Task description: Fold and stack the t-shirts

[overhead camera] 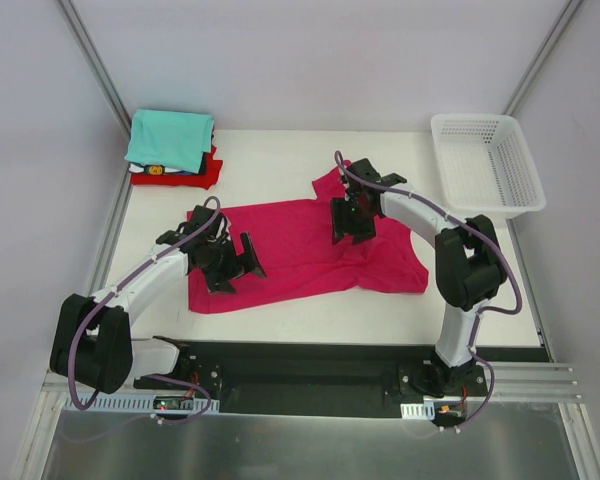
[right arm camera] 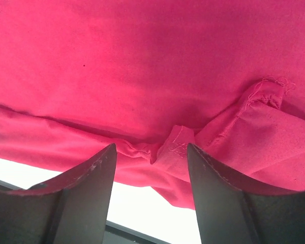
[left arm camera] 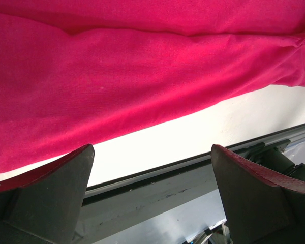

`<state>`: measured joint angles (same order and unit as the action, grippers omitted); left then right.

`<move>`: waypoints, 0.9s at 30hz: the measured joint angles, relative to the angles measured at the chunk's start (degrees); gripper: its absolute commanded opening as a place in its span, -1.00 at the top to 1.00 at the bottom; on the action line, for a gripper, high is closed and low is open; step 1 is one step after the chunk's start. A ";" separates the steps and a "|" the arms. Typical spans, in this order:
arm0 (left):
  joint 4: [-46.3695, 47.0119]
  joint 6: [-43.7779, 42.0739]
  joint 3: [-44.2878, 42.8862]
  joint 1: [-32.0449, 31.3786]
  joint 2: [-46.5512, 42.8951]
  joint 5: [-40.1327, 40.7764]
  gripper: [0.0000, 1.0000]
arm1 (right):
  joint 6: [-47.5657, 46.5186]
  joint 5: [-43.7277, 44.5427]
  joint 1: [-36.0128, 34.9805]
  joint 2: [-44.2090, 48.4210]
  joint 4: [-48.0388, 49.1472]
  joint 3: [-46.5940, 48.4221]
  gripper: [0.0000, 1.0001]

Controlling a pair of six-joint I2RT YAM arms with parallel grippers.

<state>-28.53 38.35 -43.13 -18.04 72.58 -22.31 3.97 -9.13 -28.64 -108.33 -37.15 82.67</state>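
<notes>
Top external: your left hand (overhead camera: 235, 268) gapes over the shirt's (overhead camera: 300, 255) near edge, with bare counter (overhead camera: 310, 325) alongside. Your right hand (overhead camera: 346, 236) is apart over a hemmed fold.

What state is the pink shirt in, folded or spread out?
Spread out: the magenta t-shirt lies mostly flat across the table, wrinkled near one sleeve, not yet folded.

Table (overhead camera: 280, 160): pink t-shirt (overhead camera: 300, 255), folded stack (overhead camera: 172, 148), basket (overhead camera: 500, 205)

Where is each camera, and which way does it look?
Top: above and behind the arms, looking down on the table, pink t-shirt, folded stack and basket; both arms show.
Left wrist: on the left arm, facing the shirt's near edge; left gripper shows.
Right wrist: on the right arm, facing a bunched hem; right gripper shows.
Shared: all see the pink t-shirt.
</notes>
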 measured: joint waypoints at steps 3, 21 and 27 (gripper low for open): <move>0.00 0.00 0.00 0.00 0.00 0.00 -0.98 | -0.17 0.63 0.15 -0.09 -0.04 -0.55 -0.20; 0.02 0.00 0.00 0.00 0.00 -0.02 -0.98 | -1.53 1.18 3.93 -0.11 0.00 -4.17 0.96; 0.02 0.00 0.00 0.00 0.00 -0.04 -0.98 | -1.51 0.92 3.58 -0.92 -0.87 -2.25 0.98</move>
<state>-28.51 38.35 -43.13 -18.04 72.58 -22.35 2.46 -8.21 -25.06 -109.25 -38.02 80.42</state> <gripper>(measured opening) 0.992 0.019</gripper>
